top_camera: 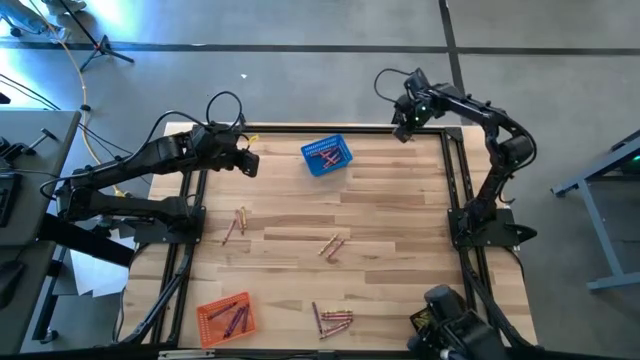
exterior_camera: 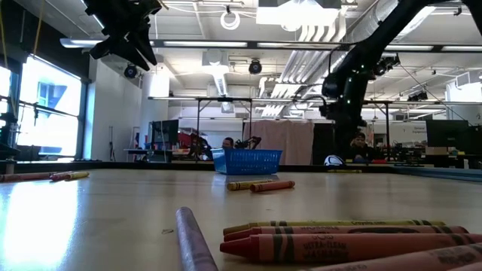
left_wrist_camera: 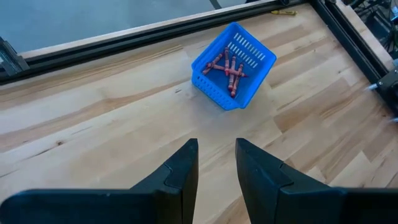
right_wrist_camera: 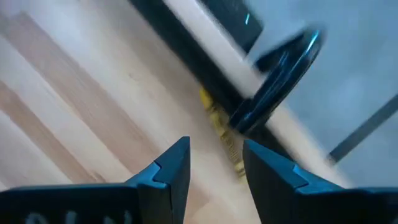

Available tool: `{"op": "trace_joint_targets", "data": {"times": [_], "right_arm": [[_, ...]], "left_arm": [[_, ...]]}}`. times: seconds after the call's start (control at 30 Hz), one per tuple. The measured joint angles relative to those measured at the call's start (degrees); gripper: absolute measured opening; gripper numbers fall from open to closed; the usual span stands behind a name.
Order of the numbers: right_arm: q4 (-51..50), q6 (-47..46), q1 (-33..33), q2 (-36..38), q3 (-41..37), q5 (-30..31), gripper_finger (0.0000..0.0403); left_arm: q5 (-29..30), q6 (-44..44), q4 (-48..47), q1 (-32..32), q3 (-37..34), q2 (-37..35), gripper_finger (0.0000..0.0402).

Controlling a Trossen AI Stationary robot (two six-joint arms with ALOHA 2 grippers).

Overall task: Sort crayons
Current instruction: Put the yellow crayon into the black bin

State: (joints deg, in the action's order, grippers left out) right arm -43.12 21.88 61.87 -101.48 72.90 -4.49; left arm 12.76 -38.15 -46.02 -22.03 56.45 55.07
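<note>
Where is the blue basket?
In the high view, the blue basket sits near the table's far edge, around the middle, with red crayons inside.

Tabletop (top_camera: 390, 200), high view, clock from centre. Basket (top_camera: 327, 156) at 12, crayons inside. Second basket (top_camera: 226, 318) at 7, crayons inside. Loose crayons (top_camera: 333, 246) near centre; another group (top_camera: 236, 223) at 9; a cluster (top_camera: 332, 320) at 6. Left gripper (top_camera: 248, 163) above the tabletop at 10, right gripper (top_camera: 404, 127) at 1; neither holds anything.
</note>
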Motion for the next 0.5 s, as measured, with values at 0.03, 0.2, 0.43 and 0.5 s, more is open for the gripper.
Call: {"op": "trace_joint_targets", "data": {"times": [0.03,0.2,0.43,0.5], "right_arm": [[-1.10,-1.41,0.25,-0.71,-0.02,0.11,0.0133],[-4.45,-0.15,0.89,-2.15,0.00,7.04,0.0133],[-6.34,3.90,0.80,-4.80,-0.02,9.85,0.0133],[-5.76,3.90,0.87,-5.61,-0.02,10.51,0.0133]], "left_arm": [[-0.01,-0.26,0.04,0.01,0.00,0.00,0.0094],[0.00,-0.79,0.14,0.01,0.00,0.00,0.0094],[0.00,-0.78,2.02,0.01,0.00,0.00,0.0094],[-0.01,-0.78,3.26,0.01,0.00,0.00,0.0094]]}}
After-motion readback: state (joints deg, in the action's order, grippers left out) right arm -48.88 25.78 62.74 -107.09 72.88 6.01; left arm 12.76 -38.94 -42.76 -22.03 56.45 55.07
